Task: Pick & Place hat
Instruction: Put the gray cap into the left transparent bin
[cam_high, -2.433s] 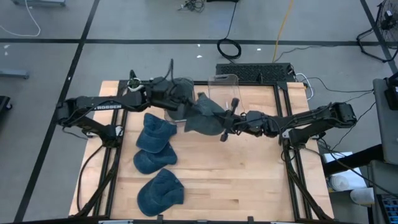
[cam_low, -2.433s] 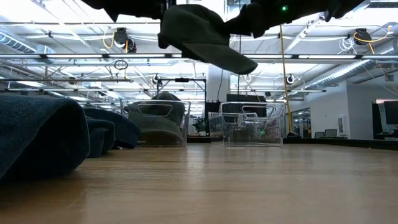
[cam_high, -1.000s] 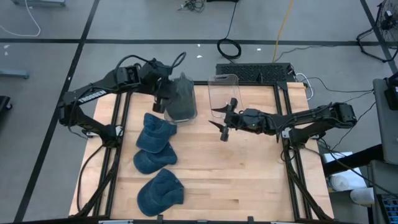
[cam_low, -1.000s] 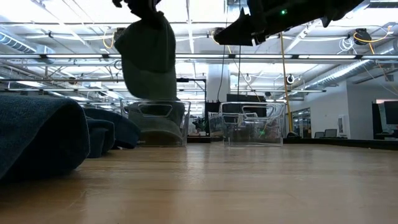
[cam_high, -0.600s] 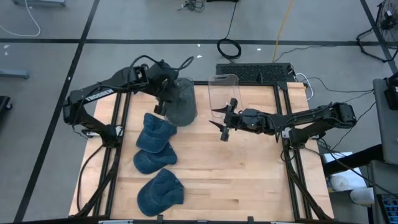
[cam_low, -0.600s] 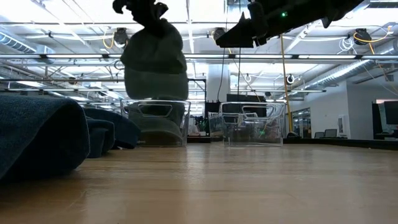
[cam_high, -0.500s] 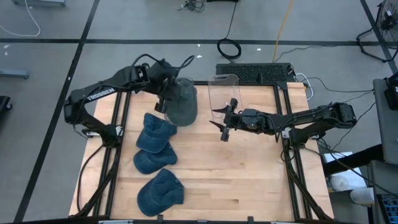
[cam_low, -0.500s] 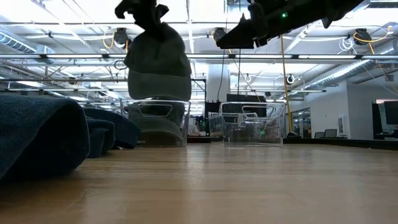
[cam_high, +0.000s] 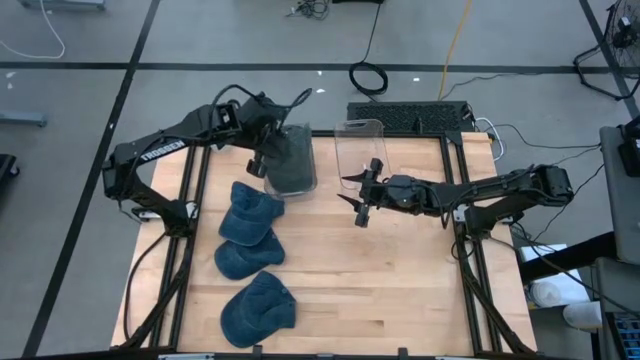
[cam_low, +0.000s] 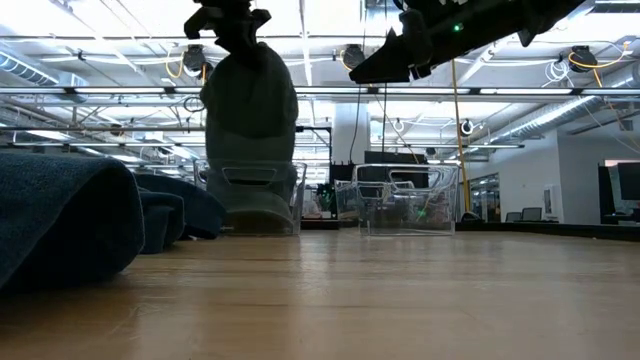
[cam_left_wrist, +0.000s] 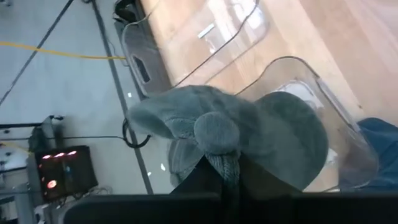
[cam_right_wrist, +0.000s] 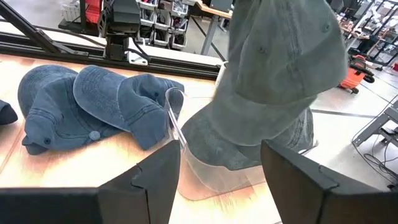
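— What's going on around that clear bin (cam_high: 293, 172) on the far left side of the table (cam_high: 400, 290)?

— Everything hangs off it. The left arm reaches over it with a grey-green hat (cam_high: 290, 152) dangling straight above the opening, another already lying in the bin. My guess is it's held by the crown so the cloth hangs long and drops in without catching the rim.

— And those blue ones?

— Three blue hats (cam_high: 250, 214) lie in a row on the wood, the closest just beside the bin on its near side, the others trailing toward the table's front edge. Waiting their turn, I'd say.

— There's a second bin?

— Yes, an empty clear bin (cam_high: 361, 146) just to the right of the first, with nothing over it.

— The right arm?

— The right gripper (cam_high: 358, 198) hovers on the near side of that empty bin, fingers spread, carrying nothing. It looks parked clear of the drop.

— And the left gripper (cam_low: 226, 17)?

— Pinched tight on a bunched fold at the hat's top. It hasn't let go; releasing over the bin looks like the next call.
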